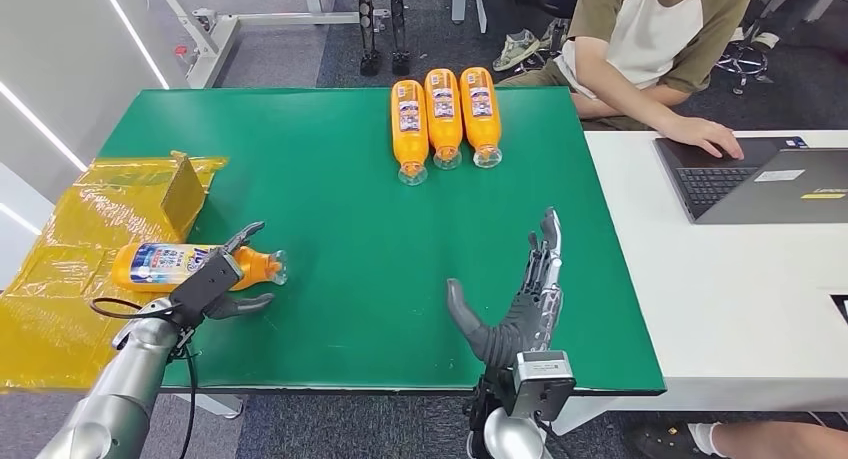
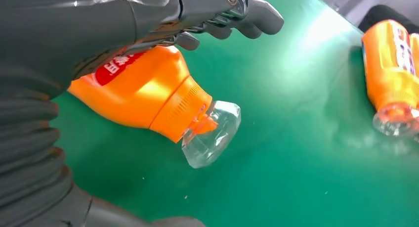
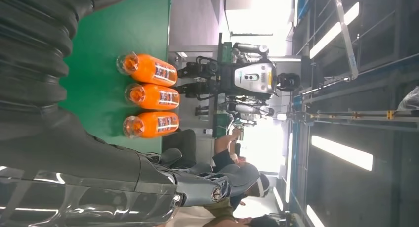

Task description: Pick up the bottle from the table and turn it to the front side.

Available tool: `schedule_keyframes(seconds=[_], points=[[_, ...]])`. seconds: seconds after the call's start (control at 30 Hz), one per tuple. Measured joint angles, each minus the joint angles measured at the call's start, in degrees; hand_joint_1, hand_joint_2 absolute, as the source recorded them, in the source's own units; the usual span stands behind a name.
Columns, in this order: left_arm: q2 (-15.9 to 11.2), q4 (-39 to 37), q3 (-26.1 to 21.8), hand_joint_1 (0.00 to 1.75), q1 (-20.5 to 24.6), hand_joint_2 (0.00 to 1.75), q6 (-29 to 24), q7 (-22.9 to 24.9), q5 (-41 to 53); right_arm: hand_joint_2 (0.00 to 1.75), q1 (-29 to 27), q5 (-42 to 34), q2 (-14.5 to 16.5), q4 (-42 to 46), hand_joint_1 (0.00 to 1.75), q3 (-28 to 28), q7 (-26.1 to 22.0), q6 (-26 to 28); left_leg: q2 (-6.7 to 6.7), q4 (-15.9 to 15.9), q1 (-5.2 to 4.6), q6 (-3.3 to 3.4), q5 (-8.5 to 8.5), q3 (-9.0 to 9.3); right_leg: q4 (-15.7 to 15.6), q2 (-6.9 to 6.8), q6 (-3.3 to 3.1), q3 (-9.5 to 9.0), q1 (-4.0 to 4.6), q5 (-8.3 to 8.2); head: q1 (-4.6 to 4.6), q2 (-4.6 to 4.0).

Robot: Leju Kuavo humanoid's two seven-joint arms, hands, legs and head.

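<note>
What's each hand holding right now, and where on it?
Left hand straddles the neck of the lying bottle, fingers not visibly closed; a hold cannot be told. Right hand holds nothing.

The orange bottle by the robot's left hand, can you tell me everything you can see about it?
The orange bottle looks like plastic and lies on its side at the left edge of the green table, partly over yellow sheeting. It has a blue and white label, a ribbed orange neck and a clear cap pointing toward the table's middle. The left hand reaches over its neck end, fingers above, thumb below.
</note>
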State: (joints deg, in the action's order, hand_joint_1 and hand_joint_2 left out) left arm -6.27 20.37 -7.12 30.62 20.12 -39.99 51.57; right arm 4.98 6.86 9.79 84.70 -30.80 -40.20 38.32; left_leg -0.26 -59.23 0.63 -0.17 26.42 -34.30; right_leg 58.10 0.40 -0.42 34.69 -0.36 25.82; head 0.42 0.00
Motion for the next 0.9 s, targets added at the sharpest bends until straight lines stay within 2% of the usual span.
schedule_keyframes(seconds=[0.07, 0.13, 0.23, 0.33, 0.47, 0.67, 0.77, 0.9], points=[[0.0, 4.3, 1.0, 0.0, -2.4, 1.75, -1.3, -0.2, -9.2, 1.75, -0.1, 0.4, 0.0, -0.1, 0.0, 0.0, 0.0, 0.0, 0.08, 0.0, 0.0, -0.02, 0.01, -0.05, 0.0, 0.1, -0.01, 0.11, 0.0, -0.01, -0.01, 0.0], [-0.1, 11.1, 3.7, 0.0, -5.0, 1.75, -4.8, -0.3, -21.9, 1.75, -0.2, 0.6, -0.1, -0.2, 0.0, 0.0, 0.0, 0.0, 0.09, 0.0, 0.0, -0.02, 0.02, -0.16, 0.0, 0.12, -0.02, 0.22, 0.01, -0.01, 0.01, -0.01], [0.0, 23.4, 8.9, 0.0, -7.9, 1.75, -13.1, -0.3, -37.6, 1.75, -0.3, 0.4, -0.2, -0.4, 0.0, -0.2, 0.0, 0.0, -0.05, 0.0, -0.01, -0.02, 0.02, -0.3, 0.0, -0.01, 0.0, 0.3, 0.01, 0.01, 0.01, -0.01], [1.8, 36.1, 12.6, 0.0, -9.7, 1.75, -21.2, -0.4, -46.2, 1.75, -0.3, 0.2, -0.3, -0.8, 0.0, -0.5, 0.0, 0.0, -0.1, 0.0, -0.02, -0.01, 0.02, -0.39, -0.1, -0.06, 0.01, 0.33, 0.0, 0.02, 0.01, 0.0], [6.5, 47.9, 15.0, 0.0, -10.6, 1.75, -28.9, -0.4, -50.1, 1.75, -0.5, 0.6, -0.3, -1.1, 0.0, -0.6, 0.0, 0.0, -0.12, 0.0, -0.06, 0.04, 0.06, -0.4, -0.1, -0.09, 0.04, 0.31, -0.03, 0.02, 0.01, 0.0], [15.3, 54.8, 18.0, 0.0, -12.8, 1.75, -42.1, -0.4, -49.2, 1.75, -1.1, 2.3, -0.3, -1.2, 0.0, -0.5, 0.0, 0.0, -0.11, -0.1, -0.06, 0.07, 0.08, -0.4, -0.1, -0.09, 0.05, 0.28, -0.03, 0.01, 0.0, 0.0], [17.9, 56.8, 20.6, 0.0, -15.3, 1.75, -42.8, -0.4, -50.9, 1.75, -1.1, 2.7, -0.3, -1.4, 0.0, -0.3, 0.0, 0.0, -0.07, -0.1, -0.05, 0.06, 0.12, -0.39, -0.1, -0.04, 0.05, 0.3, -0.03, 0.01, 0.01, 0.0], [21.0, 58.0, 21.8, 0.0, -18.3, 1.75, -40.7, -0.4, -51.5, 1.75, -1.1, 2.6, -0.3, -2.4, 0.0, -0.2, 0.0, 0.0, -0.01, -0.1, -0.03, 0.02, 0.17, -0.38, -0.1, 0.0, 0.04, 0.31, -0.02, 0.03, 0.01, 0.0]])
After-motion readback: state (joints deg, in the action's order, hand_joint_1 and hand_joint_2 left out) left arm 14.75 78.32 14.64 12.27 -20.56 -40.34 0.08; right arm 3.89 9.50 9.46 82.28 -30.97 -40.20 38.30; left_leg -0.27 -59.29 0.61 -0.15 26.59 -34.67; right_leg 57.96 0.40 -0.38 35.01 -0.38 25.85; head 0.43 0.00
